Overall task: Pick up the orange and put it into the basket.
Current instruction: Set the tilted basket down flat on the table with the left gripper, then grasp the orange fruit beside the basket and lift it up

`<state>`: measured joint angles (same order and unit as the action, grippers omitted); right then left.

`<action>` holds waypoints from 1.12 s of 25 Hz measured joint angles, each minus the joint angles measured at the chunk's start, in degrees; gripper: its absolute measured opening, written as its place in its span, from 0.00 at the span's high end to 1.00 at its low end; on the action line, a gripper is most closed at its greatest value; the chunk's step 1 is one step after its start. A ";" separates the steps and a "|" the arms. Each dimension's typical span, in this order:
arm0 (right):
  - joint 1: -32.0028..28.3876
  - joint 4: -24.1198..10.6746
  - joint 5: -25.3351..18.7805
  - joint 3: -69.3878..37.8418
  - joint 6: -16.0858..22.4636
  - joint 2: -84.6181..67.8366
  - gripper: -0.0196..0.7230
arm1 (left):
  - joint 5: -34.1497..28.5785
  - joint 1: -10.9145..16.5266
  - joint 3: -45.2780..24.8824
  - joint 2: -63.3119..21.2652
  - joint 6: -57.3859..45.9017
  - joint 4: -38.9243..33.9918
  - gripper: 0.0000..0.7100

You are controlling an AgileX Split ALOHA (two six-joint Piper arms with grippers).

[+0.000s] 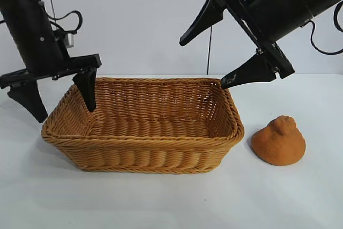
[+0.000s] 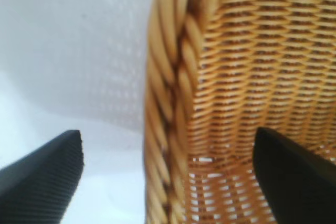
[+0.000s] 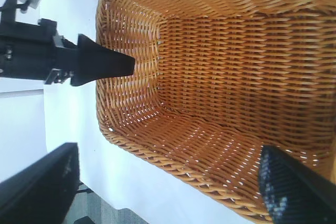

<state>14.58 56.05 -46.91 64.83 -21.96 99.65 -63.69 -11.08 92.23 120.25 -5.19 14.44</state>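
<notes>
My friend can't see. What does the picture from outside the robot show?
An empty wicker basket sits on a white table, with an orange-brown, knobbed lump beside it. The open left gripper straddles its rim; the open right gripper hovers above.

We see bright, even light across the white table point(image 1: 161, 202), with no harsh glare. Soft, faint shadows lie just under the basket point(image 1: 142, 127) and beside the orange-brown lump, which suggests diffuse light from above. The exterior view is sharp throughout. In the left wrist view the weave nearest the left gripper point(image 2: 168, 174) is blurred, and its dark fingers point(image 2: 42, 177) are soft-edged. In the right wrist view the basket interior is fairly crisp, while the right gripper point(image 3: 173, 187) fingers point(image 3: 294, 187) at the frame edge look out of focus.
</notes>
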 joint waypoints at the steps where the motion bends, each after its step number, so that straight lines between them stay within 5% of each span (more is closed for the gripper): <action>1: 0.00 0.00 0.00 0.00 0.00 0.00 0.12 | -0.43 0.00 0.06 -1.22 0.00 -1.51 0.11; 6: 0.00 0.00 0.00 0.00 0.00 0.00 0.12 | -2.09 0.93 0.18 -6.79 0.00 -9.90 0.11; 15: 0.00 0.00 0.24 0.00 0.00 0.00 0.12 | -5.45 9.56 0.18 -7.74 0.41 -15.00 0.11; 28: 0.00 0.00 -0.47 0.00 0.00 0.00 0.12 | -5.77 9.97 -1.10 -19.98 2.73 -13.43 0.11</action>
<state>14.58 56.05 -47.38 64.83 -21.96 99.65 -69.46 -1.11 91.13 100.28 -2.45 1.01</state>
